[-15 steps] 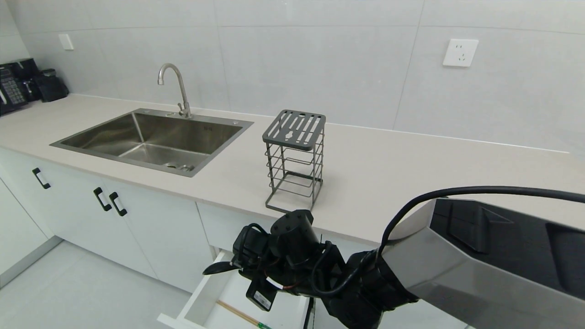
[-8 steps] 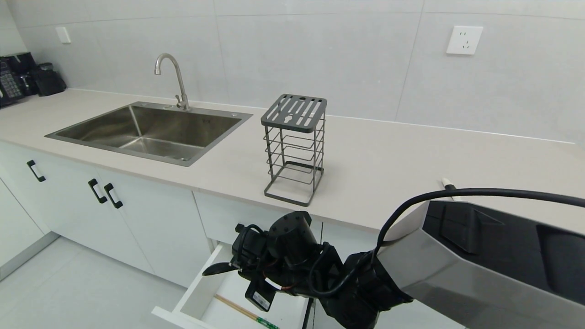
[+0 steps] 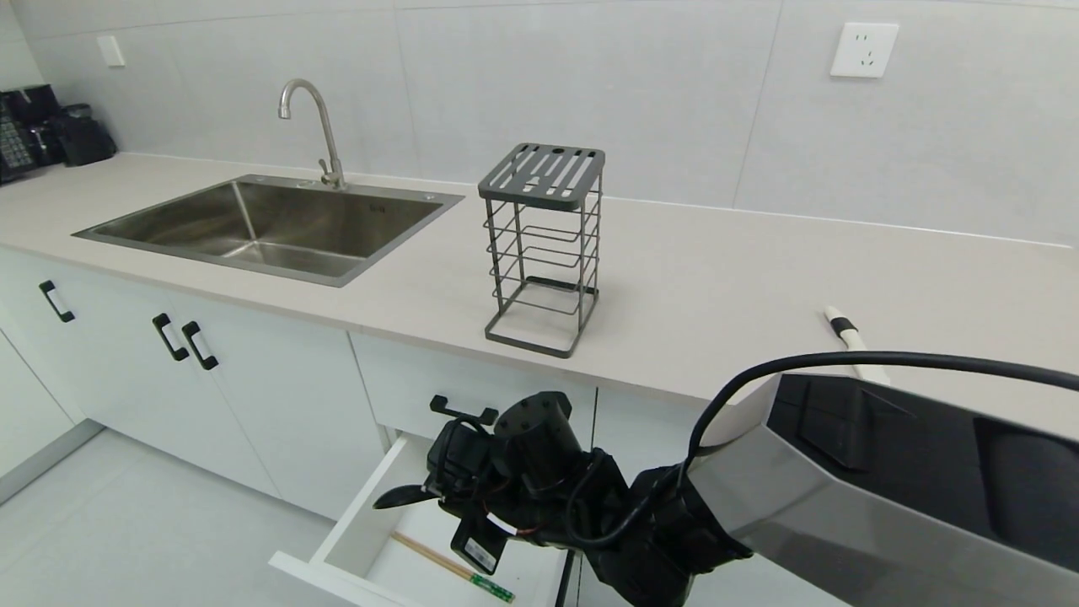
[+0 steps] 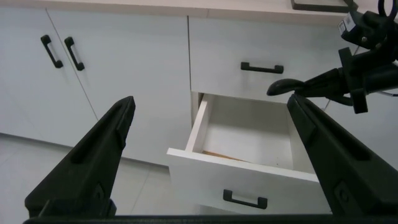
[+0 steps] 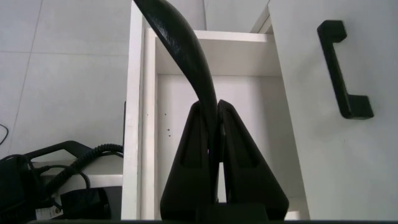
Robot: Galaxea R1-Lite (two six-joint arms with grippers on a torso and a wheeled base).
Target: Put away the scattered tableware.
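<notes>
Spoon (image 5: pixel 185 56): black, glossy, curved handle | R tool (image 5: pixel 213 107) clamped on it, over open drawer (image 3: pixel 364 521) | L tool (image 4: pixel 208 104) wide.

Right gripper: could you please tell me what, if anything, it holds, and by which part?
A black spoon, pinched by its handle in the right gripper; its bowl sticks out free.

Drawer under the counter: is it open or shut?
Open. The drawer is pulled out, its white inside shows, and chopsticks lie on its bottom.
</notes>
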